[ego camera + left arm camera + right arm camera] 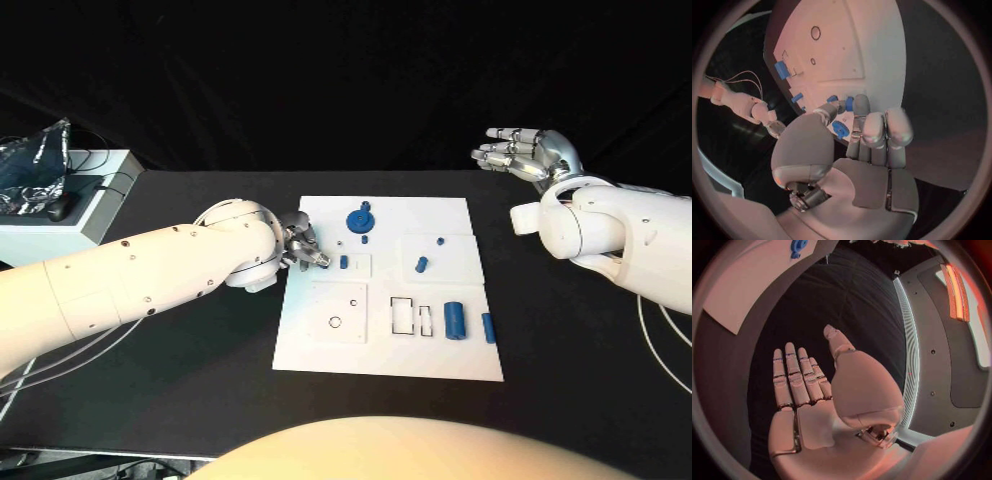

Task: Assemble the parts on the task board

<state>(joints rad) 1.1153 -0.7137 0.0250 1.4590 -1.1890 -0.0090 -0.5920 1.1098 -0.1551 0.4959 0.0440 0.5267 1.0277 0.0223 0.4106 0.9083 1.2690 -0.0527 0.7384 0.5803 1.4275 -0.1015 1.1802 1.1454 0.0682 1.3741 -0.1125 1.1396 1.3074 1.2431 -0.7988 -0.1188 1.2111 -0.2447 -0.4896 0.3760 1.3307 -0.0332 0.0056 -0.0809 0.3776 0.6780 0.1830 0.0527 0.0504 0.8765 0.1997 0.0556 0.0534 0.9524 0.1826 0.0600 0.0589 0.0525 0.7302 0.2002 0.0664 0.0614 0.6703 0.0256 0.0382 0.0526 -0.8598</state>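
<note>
While the right hand [526,153] hangs spread and empty beyond the flat white task board [389,330], off its far right corner, the left hand [306,247] reaches over the board's left edge, fingertips at a small blue peg [343,262]; whether it grips the peg I cannot tell. Judging by this, the left hand has already closed; next it opens.

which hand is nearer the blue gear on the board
Left. The left hand is over the board's left edge, just beside the gear. The right hand is raised off beyond the board's far right corner, holding nothing.
</note>
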